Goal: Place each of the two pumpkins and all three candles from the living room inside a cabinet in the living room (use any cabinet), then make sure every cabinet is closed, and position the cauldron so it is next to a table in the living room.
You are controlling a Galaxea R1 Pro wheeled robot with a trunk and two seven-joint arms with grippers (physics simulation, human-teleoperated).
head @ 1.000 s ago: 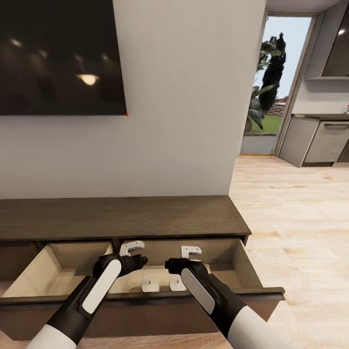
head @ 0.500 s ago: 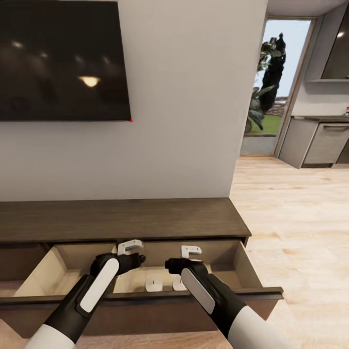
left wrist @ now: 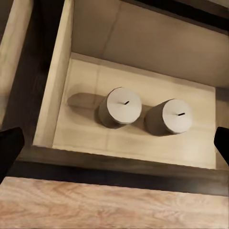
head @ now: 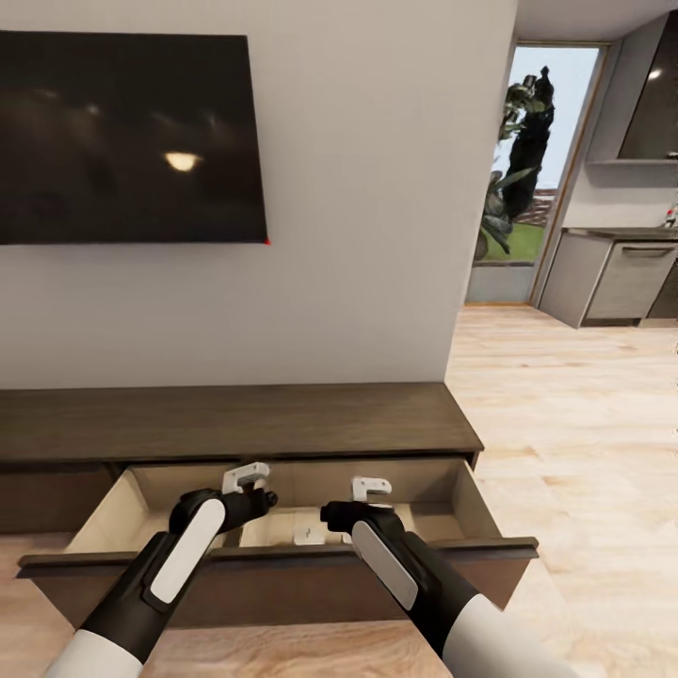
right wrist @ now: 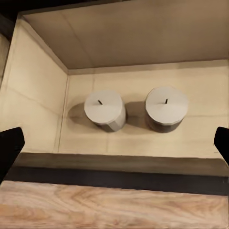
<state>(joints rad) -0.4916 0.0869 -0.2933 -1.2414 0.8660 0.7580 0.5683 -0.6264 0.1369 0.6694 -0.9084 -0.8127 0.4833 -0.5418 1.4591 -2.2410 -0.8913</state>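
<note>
- Closest to us are our own two arms, black and white, reaching forward and down over the open drawer (head: 282, 565) of the cabinet (head: 235, 419).
- Left gripper (head: 247, 477) hangs above the left half of the drawer, right gripper (head: 370, 489) above the right half. In both wrist views the dark fingertips (left wrist: 9, 148) sit far out at the picture edges, so we'd call both claws spread wide with nothing between them.
- Down in the drawer, two candles stand upright side by side, near each other. In the left wrist view we get one (left wrist: 122, 107) and the other (left wrist: 172, 116), each with a tiny dark wick on top. They're short cream-grey stubs on the pale wood drawer floor.
- In the head view only a small pale bit of a candle (head: 306, 536) peeks out between the arms.
- No writing, brand or label that we can read anywhere, candles included.
- The cabinet is a long low dark-brown unit with a flat wood-grain top, drawer front pulled out toward us, interior light wood.
- Floor (head: 584, 424) is light wood planks.
- Behind the cabinet there's a plain pale wall with a big black TV (head: 127, 137) mounted on it, a ceiling light reflected in the screen.
- Farther right, a doorway (head: 532, 169) opens onto greenery and sky, and grey kitchen units (head: 617, 278) sit beyond.
</note>
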